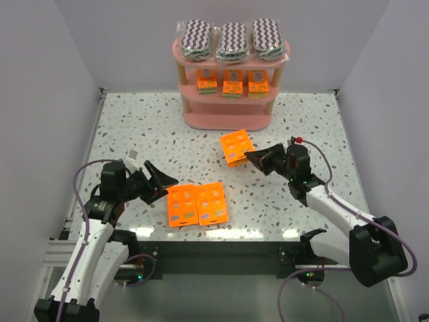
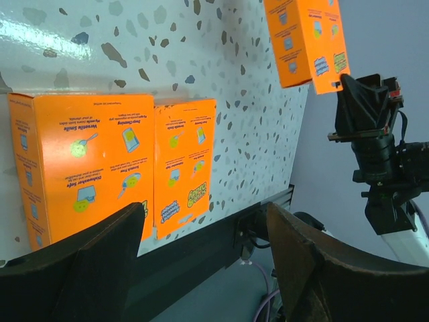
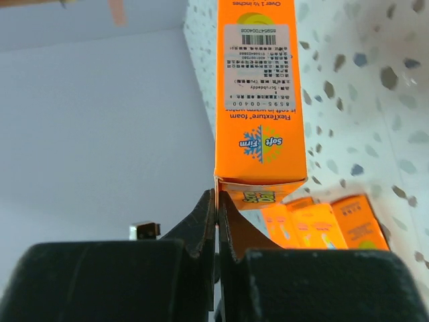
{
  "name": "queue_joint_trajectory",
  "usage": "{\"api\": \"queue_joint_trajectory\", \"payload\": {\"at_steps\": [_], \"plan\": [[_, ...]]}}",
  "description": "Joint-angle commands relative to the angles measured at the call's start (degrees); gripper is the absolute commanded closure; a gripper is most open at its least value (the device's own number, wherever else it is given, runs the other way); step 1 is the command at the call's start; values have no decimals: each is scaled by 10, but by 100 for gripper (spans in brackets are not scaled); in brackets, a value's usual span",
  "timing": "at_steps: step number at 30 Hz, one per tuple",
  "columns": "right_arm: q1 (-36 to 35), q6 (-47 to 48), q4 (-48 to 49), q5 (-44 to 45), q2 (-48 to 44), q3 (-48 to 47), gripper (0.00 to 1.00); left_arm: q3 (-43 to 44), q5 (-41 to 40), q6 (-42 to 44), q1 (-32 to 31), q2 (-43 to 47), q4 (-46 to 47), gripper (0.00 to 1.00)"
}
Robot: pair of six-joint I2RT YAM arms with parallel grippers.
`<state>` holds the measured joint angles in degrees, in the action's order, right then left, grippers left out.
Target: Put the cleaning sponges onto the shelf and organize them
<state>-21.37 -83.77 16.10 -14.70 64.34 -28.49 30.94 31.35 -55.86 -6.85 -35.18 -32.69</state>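
The pink shelf [image 1: 228,117] stands at the back centre. Three zigzag sponge packs [image 1: 232,39] lie on its top board and three small orange packets [image 1: 232,84] on the middle board. My right gripper [image 1: 252,155] is shut on the end flap of a larger orange packet [image 1: 236,146], held tilted above the table; it also shows in the right wrist view [image 3: 260,94]. Two larger orange packets [image 1: 196,204] lie flat side by side near the front edge, seen too in the left wrist view [image 2: 127,168]. My left gripper [image 1: 161,180] is open and empty, just left of them.
White walls enclose the speckled table [image 1: 134,134] on three sides. The table's dark front rail [image 1: 221,235] runs just below the two flat packets. The right arm [image 2: 379,154] shows at the far side of the left wrist view.
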Motion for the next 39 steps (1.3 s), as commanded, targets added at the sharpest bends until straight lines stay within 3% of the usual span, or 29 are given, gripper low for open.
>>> {"api": "queue_joint_trajectory", "payload": {"at_steps": [1, 10, 26, 39], "plan": [[29, -4, 78, -39, 38, -52, 100, 24, 8, 16, 3, -5, 9, 22], [83, -6, 148, -64, 146, -133, 100, 34, 3, 18, 3, -25, 15, 22], [146, -24, 264, -90, 440, -292, 100, 53, -2, 19, 3, -82, 41, 22], [167, -27, 264, -68, 538, -330, 100, 55, -12, -2, 3, -124, 83, 22]]}}
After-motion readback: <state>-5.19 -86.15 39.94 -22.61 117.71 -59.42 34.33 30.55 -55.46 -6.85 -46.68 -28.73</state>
